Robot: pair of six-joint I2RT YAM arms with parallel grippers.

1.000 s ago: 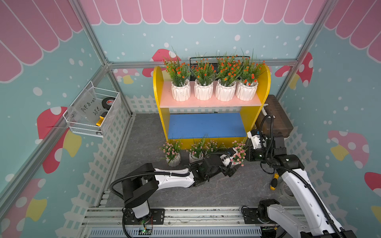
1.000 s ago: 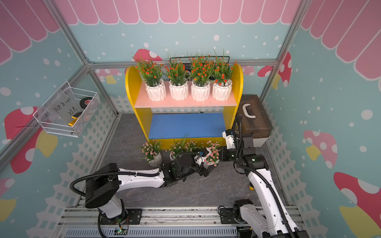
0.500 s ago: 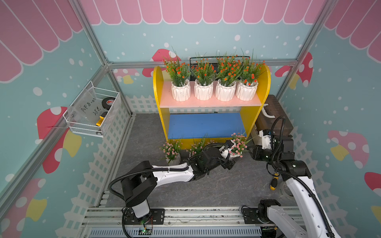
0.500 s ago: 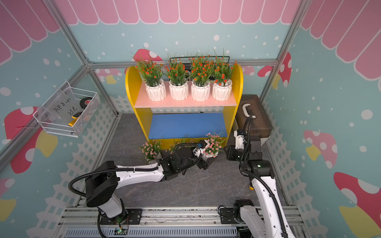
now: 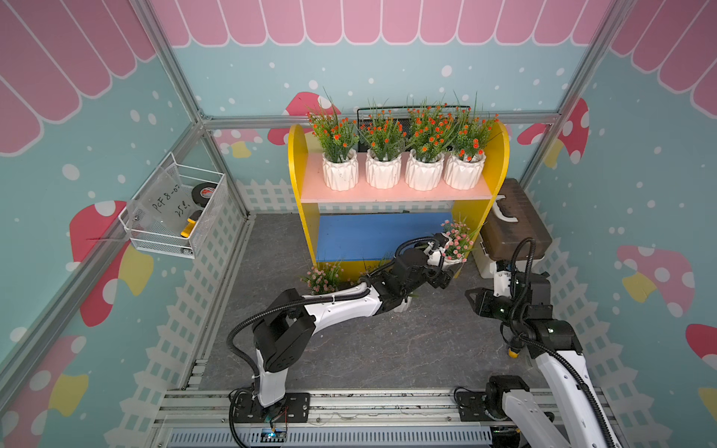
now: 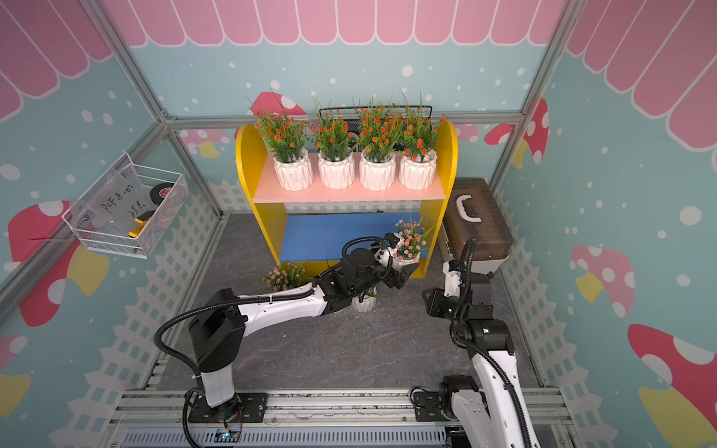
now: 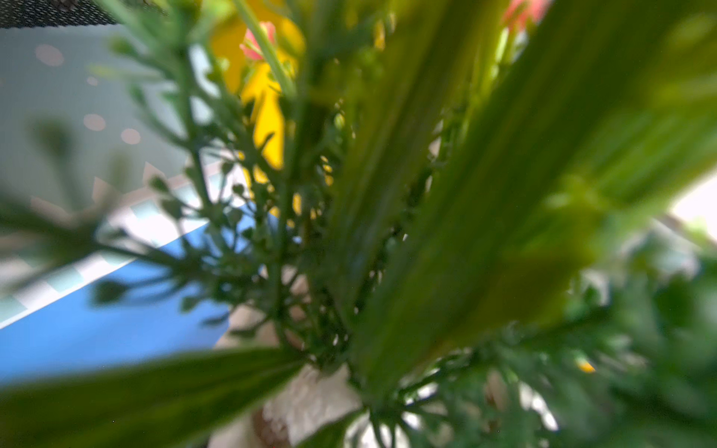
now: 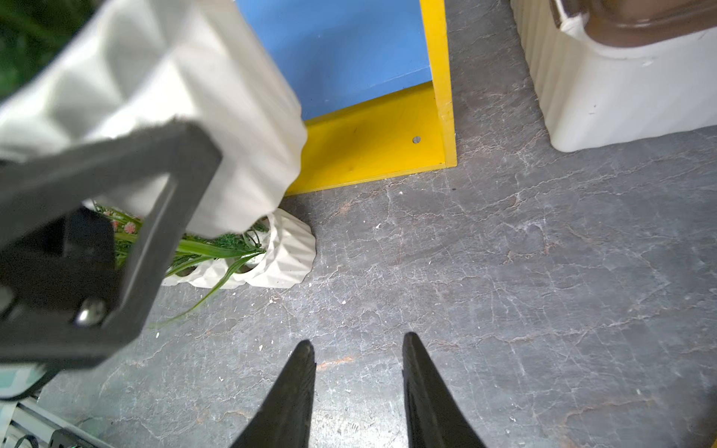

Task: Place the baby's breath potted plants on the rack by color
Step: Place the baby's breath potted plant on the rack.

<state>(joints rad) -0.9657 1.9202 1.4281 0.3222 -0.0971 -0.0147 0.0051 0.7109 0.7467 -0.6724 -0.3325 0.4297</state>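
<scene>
Pink-flowered plant (image 5: 457, 241) being held aloft by left gripper (image 5: 445, 266), jaws clamped on stiff, light-looking ribbed pot (image 8: 186, 85); soft sprigs (image 7: 271, 232) being avoided. Right gripper (image 8: 357, 339) jaws being held part-open, empty.

Teal walls (image 5: 388, 70) with pink scallops and mushrooms enclosed a grey marbled floor (image 5: 388, 349); a white wire basket (image 5: 159, 242) hung on one.

Looking down past the right hand (image 8: 359, 345), dark fingertips parted with nothing between, onto a grey veined surface (image 8: 543, 291). Close by, a white ribbed pot (image 8: 174, 77) clamped in the left hand (image 8: 89, 232). Beneath it, more white pots (image 8: 287, 252) on the surface with green blades and pink flowers. Beyond, the rack (image 8: 372, 143), blue board and yellow panel; beside it, a cream ribbed box (image 8: 620, 89) with brown lid.
</scene>
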